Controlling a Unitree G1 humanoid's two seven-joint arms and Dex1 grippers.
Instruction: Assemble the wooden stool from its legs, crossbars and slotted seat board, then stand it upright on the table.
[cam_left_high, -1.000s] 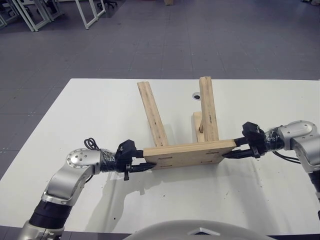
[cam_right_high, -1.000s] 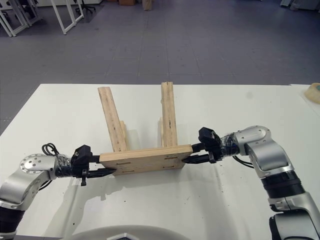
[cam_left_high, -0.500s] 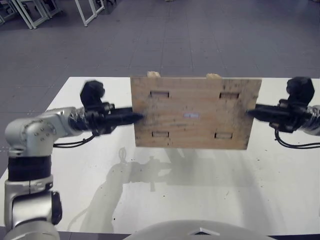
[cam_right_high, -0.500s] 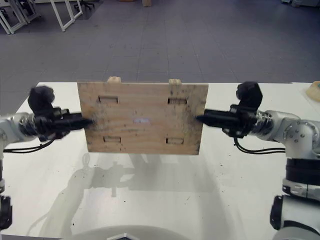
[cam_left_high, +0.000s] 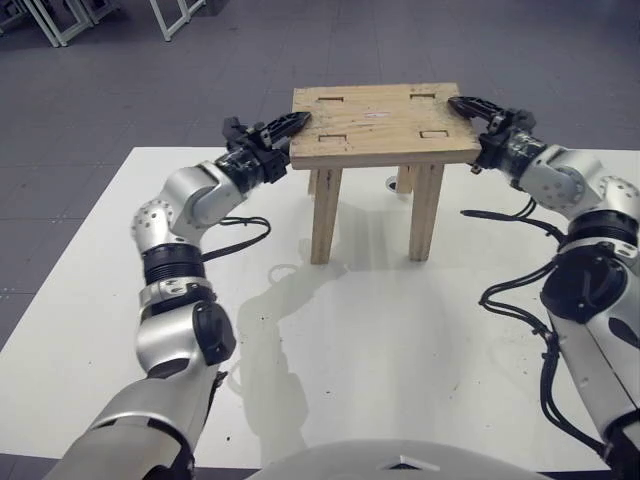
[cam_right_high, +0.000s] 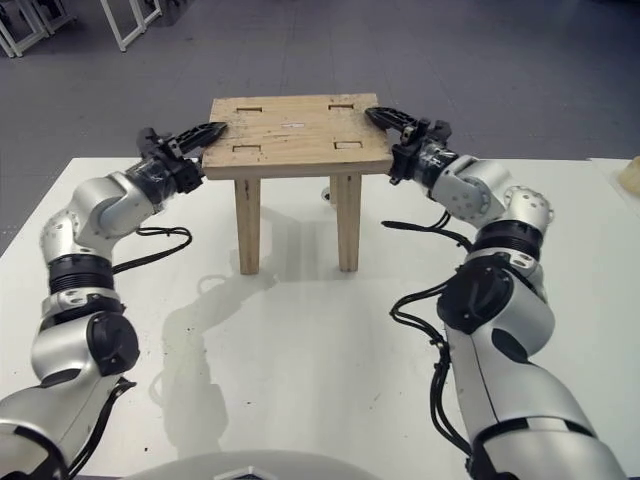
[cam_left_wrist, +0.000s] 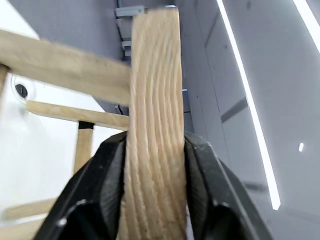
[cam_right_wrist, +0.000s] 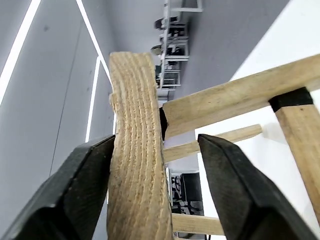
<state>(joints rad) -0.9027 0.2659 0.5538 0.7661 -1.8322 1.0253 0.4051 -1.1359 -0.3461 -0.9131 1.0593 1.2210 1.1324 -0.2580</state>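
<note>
The wooden stool (cam_left_high: 380, 122) stands upright on the white table (cam_left_high: 400, 390), with its legs (cam_left_high: 324, 215) down on the far middle of the tabletop. The slotted seat board (cam_right_high: 296, 135) faces up. My left gripper (cam_left_high: 295, 125) is shut on the seat's left edge; in the left wrist view both fingers (cam_left_wrist: 107, 180) press against the board (cam_left_wrist: 154, 100). My right gripper (cam_left_high: 462, 108) straddles the seat's right edge. There one finger (cam_right_wrist: 85, 185) touches the board (cam_right_wrist: 135, 150), while the other (cam_right_wrist: 235, 185) stands off it with a gap, so the gripper is open.
A small round hole (cam_left_high: 394, 184) in the tabletop lies behind the stool's legs. Black cables (cam_left_high: 235, 235) trail from both arms onto the table. Grey floor lies beyond the table's far edge, and a pale object (cam_right_high: 630, 178) sits at the far right corner.
The stool was held in the air with its seat facing me; now it has been turned upright and its legs rest on the table. Both arms reached farther away with it.
</note>
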